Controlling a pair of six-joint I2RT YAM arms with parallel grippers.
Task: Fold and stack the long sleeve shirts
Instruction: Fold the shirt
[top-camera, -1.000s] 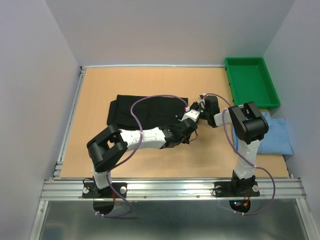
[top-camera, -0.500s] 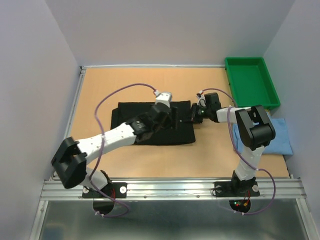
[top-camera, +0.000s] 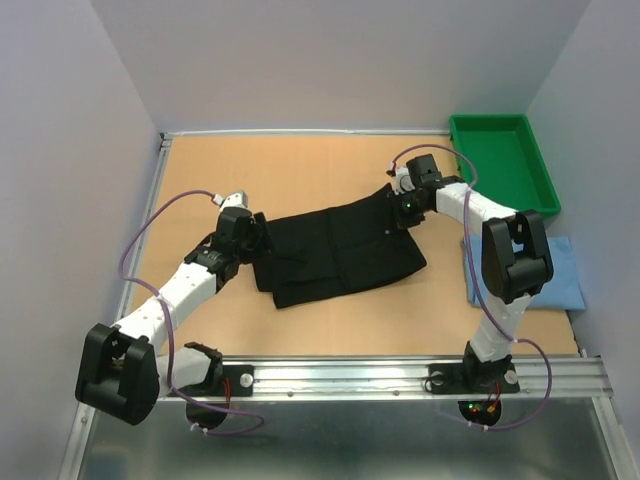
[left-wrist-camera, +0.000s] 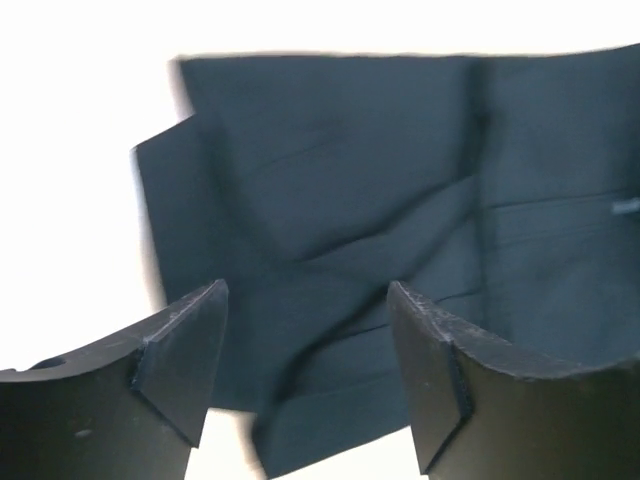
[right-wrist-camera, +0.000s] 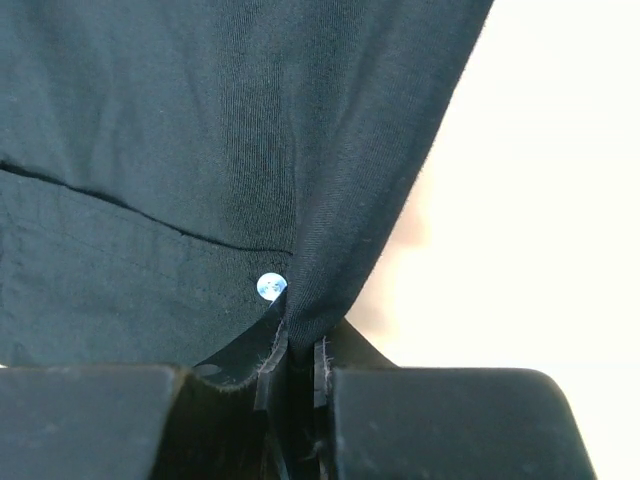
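Pale lilac walls (top-camera: 330, 60) close in three sides of a tan wooden worktop (top-camera: 300, 165). The black shirt (top-camera: 340, 250) lies folded into a broad band in the middle of it. Its long axis runs aslant, from the near left up to the far right. A green tray (top-camera: 505, 160) sits in the far right corner. The light blue shirt (top-camera: 560, 275) lies folded at the right edge, just nearer than the tray and partly behind the right arm. The right hand (top-camera: 408, 205) is pressed together on the black shirt's far right corner, pinching the cloth beside a small white button (right-wrist-camera: 270, 287). The left hand (top-camera: 248, 240) is spread wide at the shirt's left end, holding nothing.
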